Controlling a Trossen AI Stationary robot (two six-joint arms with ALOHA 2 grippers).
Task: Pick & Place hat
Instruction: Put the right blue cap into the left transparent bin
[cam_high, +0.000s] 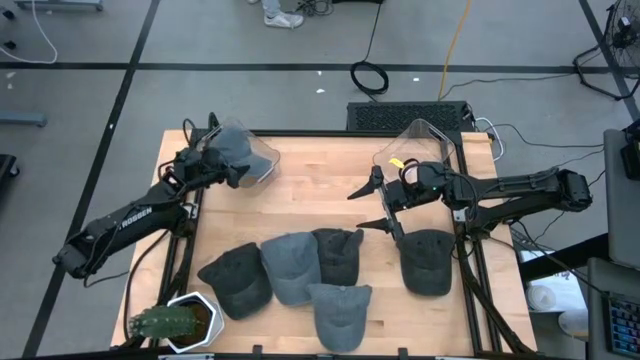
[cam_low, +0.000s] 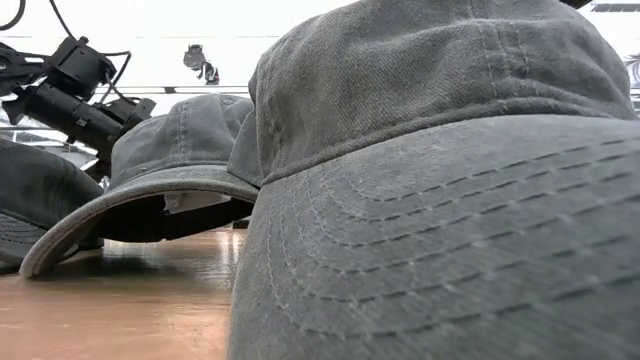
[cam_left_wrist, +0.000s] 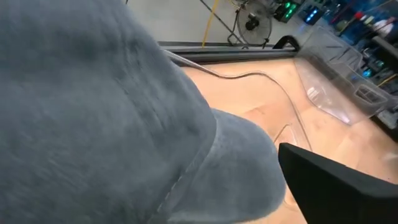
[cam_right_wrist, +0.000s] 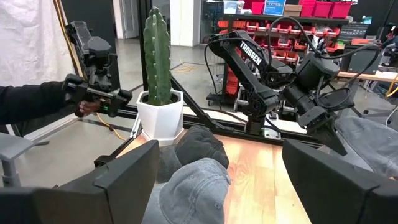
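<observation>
From above, the left gripper (cam_high: 228, 160) sits at upper left, opening to release a grey hat (cam_high: 238, 150) over a clear bin (cam_high: 262, 160). The right gripper (cam_high: 375, 205), centre right, has its jaws spread and holds nothing. Five more hats (cam_high: 290, 266) lie along the lower table (cam_high: 310, 200), beside a potted cactus (cam_high: 165, 322) at lower left.

At table height, a cap's brim (cam_low: 440, 240) fills the right side.

The left wrist view shows grey hat cloth (cam_left_wrist: 93, 112) filling the left side.

In the right wrist view, the cactus (cam_right_wrist: 157, 56) stands upper left.
</observation>
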